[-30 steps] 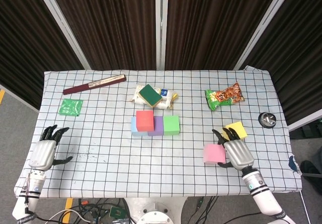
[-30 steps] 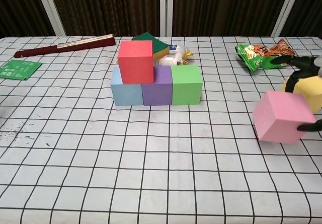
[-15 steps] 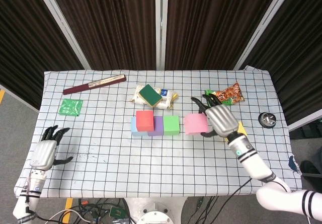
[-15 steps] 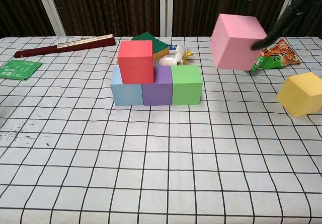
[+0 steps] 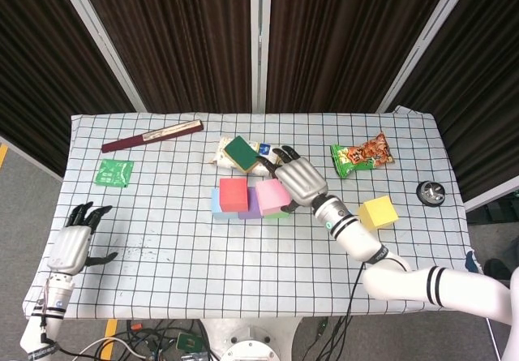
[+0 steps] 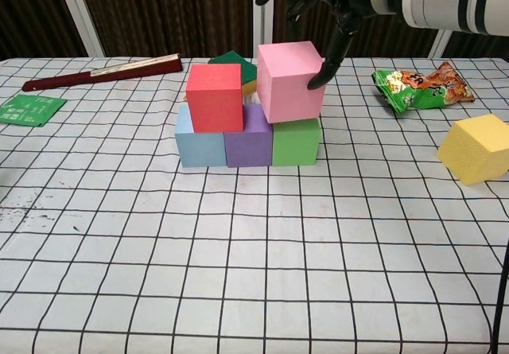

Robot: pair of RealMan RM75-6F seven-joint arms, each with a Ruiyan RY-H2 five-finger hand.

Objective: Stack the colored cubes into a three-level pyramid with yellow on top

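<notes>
Pink cube [image 6: 290,81] in the right hand's [image 5: 299,179] grasp, fingers wrapped over its top and side, tilted above the purple cube [image 6: 248,136] and green cube [image 6: 296,141], beside the red cube [image 6: 215,97] sitting over the blue cube [image 6: 199,140]. Yellow cube [image 6: 478,148] lies well right. Left hand [image 5: 71,246] rests fingers apart, holding nothing.

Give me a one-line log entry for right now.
base row: blue, purple, green | red cube: second level | right hand: holding pink cube over purple/green | yellow cube: on table | left hand: idle
</notes>
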